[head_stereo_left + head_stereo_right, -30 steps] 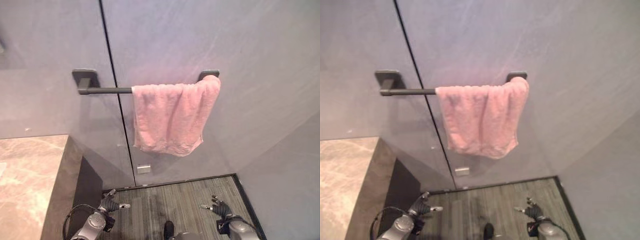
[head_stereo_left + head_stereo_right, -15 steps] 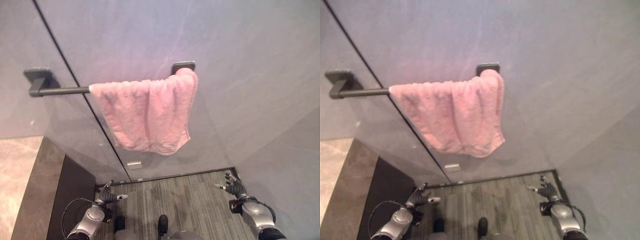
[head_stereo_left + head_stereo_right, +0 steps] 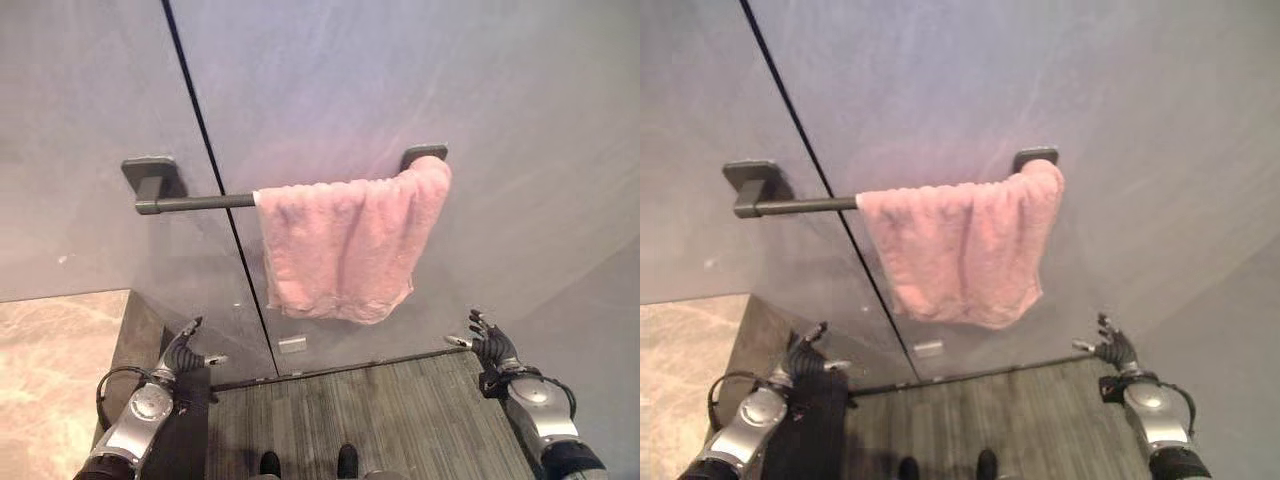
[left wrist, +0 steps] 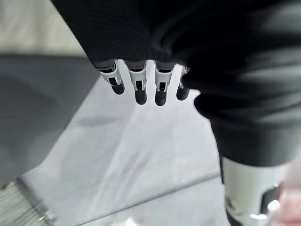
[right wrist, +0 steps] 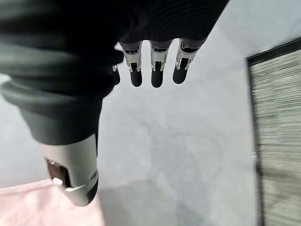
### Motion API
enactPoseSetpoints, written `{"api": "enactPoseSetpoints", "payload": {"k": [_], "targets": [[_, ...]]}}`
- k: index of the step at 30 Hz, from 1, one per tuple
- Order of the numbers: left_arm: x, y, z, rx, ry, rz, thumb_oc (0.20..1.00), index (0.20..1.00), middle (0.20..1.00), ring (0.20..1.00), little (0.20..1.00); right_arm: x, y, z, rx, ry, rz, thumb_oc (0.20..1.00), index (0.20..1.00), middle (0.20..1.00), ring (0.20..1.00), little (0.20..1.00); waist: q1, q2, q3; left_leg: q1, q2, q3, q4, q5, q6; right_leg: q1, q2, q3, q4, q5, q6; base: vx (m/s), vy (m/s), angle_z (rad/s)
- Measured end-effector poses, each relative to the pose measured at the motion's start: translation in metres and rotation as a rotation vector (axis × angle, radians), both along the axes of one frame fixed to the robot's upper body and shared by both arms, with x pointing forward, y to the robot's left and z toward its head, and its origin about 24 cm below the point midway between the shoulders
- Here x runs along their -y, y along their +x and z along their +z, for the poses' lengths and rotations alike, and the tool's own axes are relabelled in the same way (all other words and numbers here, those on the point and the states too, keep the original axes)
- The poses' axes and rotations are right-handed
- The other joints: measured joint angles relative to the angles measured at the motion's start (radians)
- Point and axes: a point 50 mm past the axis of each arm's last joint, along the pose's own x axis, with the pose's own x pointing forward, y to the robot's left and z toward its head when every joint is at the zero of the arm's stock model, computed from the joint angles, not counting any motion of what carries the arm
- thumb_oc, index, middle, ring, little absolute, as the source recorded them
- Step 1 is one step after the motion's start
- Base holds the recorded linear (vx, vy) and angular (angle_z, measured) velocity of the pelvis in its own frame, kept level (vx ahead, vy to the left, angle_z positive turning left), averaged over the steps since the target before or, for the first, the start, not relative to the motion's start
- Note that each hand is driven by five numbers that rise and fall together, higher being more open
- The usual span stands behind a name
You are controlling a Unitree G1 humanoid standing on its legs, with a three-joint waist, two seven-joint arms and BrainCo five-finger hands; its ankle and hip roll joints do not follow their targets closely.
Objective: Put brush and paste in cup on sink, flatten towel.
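A pink towel (image 3: 345, 245) hangs bunched over the right end of a dark wall rail (image 3: 195, 203), its lower edge uneven. My left hand (image 3: 180, 350) is low on the left, beside the counter's dark side, fingers straight and holding nothing. Low on the right, my right hand (image 3: 492, 346) is open too, below and to the right of the towel, apart from it. A strip of pink towel (image 5: 28, 207) shows past the right thumb in the right wrist view.
A marble counter (image 3: 50, 370) fills the lower left, with a dark side panel (image 3: 135, 345). Grey wall panels (image 3: 400, 90) meet at a black vertical seam (image 3: 215, 190). A side wall (image 3: 600, 320) closes the right. Striped grey floor (image 3: 360, 410) lies below.
The camera has swung between frames, so the whole scene shifted. Both hands have risen from near the floor to higher at the sides. The towel hangs as before.
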Motion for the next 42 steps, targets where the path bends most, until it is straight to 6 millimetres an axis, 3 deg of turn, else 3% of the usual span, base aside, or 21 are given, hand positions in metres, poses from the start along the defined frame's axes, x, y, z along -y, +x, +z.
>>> {"api": "enactPoseSetpoints", "payload": {"k": [6, 14, 18, 24, 31, 37, 38, 39, 41, 42], "targets": [[0.003, 0.009, 0.021, 0.075, -0.099, -0.052, 1.000, 1.000, 1.000, 1.000, 1.000, 0.006, 0.027, 0.035, 0.087, 0.004, 0.065, 1.000, 1.000, 1.000, 1.000, 1.000, 0.011, -0.012, -0.007, 0.008, 0.001, 0.001, 0.000, -0.001, 0.001, 0.006, 0.002, 0.001, 0.000, -0.001, 0.001, 0.00, -0.001, -0.01], [0.020, 0.028, 0.031, 0.096, -0.198, -0.125, 1.000, 1.000, 1.000, 1.000, 1.000, -0.013, 0.042, 0.036, 0.057, 0.011, 0.179, 1.000, 1.000, 1.000, 1.000, 1.000, 0.020, -0.013, -0.008, 0.012, 0.001, -0.003, 0.000, 0.000, -0.001, 0.012, 0.002, -0.002, -0.001, -0.009, 0.007, 0.00, 0.000, 0.00], [0.041, 0.042, 0.036, 0.112, -0.209, -0.195, 1.000, 1.000, 1.000, 1.000, 1.000, -0.030, 0.058, 0.045, 0.075, -0.002, 0.238, 1.000, 1.000, 1.000, 1.000, 1.000, 0.021, -0.014, -0.009, 0.005, 0.001, -0.004, 0.000, 0.004, -0.005, 0.006, 0.002, -0.003, -0.004, -0.007, 0.006, 0.00, 0.000, 0.00], [0.071, 0.058, 0.041, 0.133, -0.234, -0.281, 1.000, 1.000, 1.000, 1.000, 1.000, -0.045, 0.066, 0.044, 0.066, 0.005, 0.267, 1.000, 1.000, 1.000, 1.000, 1.000, 0.019, -0.021, -0.014, -0.015, 0.001, -0.003, 0.000, 0.007, -0.006, -0.014, 0.002, -0.004, -0.001, -0.001, 0.003, 0.00, 0.000, 0.00], [0.117, 0.082, 0.062, 0.209, -0.285, -0.405, 1.000, 1.000, 1.000, 1.000, 1.000, -0.076, 0.073, 0.045, 0.070, 0.023, 0.349, 1.000, 1.000, 1.000, 1.000, 1.000, -0.016, -0.038, -0.013, -0.047, 0.003, 0.007, 0.001, 0.016, -0.005, -0.053, 0.004, 0.005, 0.000, 0.010, 0.008, 0.00, -0.006, -0.04], [0.125, 0.084, 0.063, 0.216, -0.302, -0.414, 1.000, 1.000, 1.000, 1.000, 1.000, -0.098, 0.076, 0.043, 0.080, 0.060, 0.390, 1.000, 1.000, 1.000, 1.000, 1.000, -0.034, -0.046, -0.013, -0.056, 0.008, 0.030, 0.001, 0.018, -0.005, -0.071, 0.009, 0.024, -0.001, 0.013, 0.008, 0.03, -0.003, -0.10], [0.129, 0.084, 0.062, 0.222, -0.314, -0.405, 1.000, 1.000, 1.000, 1.000, 1.000, -0.102, 0.076, 0.042, 0.079, 0.070, 0.395, 0.934, 0.934, 0.934, 0.934, 0.934, -0.034, -0.046, -0.013, -0.056, 0.008, 0.033, 0.001, 0.018, -0.005, -0.072, 0.009, 0.028, -0.001, 0.013, 0.008, 0.05, 0.003, -0.07], [0.131, 0.084, 0.062, 0.224, -0.321, -0.403, 1.000, 1.000, 1.000, 1.000, 1.000, -0.104, 0.076, 0.041, 0.079, 0.075, 0.398, 0.200, 0.200, 0.200, 0.200, 0.200, -0.034, -0.046, -0.013, -0.055, 0.008, 0.033, 0.001, 0.018, -0.005, -0.072, 0.009, 0.028, -0.001, 0.013, 0.008, 0.04, 0.004, -0.04], [0.134, 0.084, 0.061, 0.227, -0.331, -0.401, 1.000, 1.000, 1.000, 1.000, 1.000, -0.107, 0.076, 0.041, 0.080, 0.084, 0.401, 0.200, 0.200, 0.200, 0.200, 0.200, -0.036, -0.046, -0.013, -0.054, 0.009, 0.035, 0.001, 0.017, -0.004, -0.072, 0.010, 0.030, -0.001, 0.013, 0.008, 0.01, 0.001, -0.02], [0.134, 0.084, 0.061, 0.228, -0.332, -0.401, 0.689, 0.689, 0.689, 0.689, 0.689, -0.111, 0.076, 0.041, 0.083, 0.091, 0.407, 0.200, 0.200, 0.200, 0.200, 0.200, -0.036, -0.046, -0.013, -0.053, 0.009, 0.037, 0.001, 0.017, -0.004, -0.071, 0.010, 0.031, 0.000, 0.014, 0.008, 0.03, -0.001, -0.03]]}}
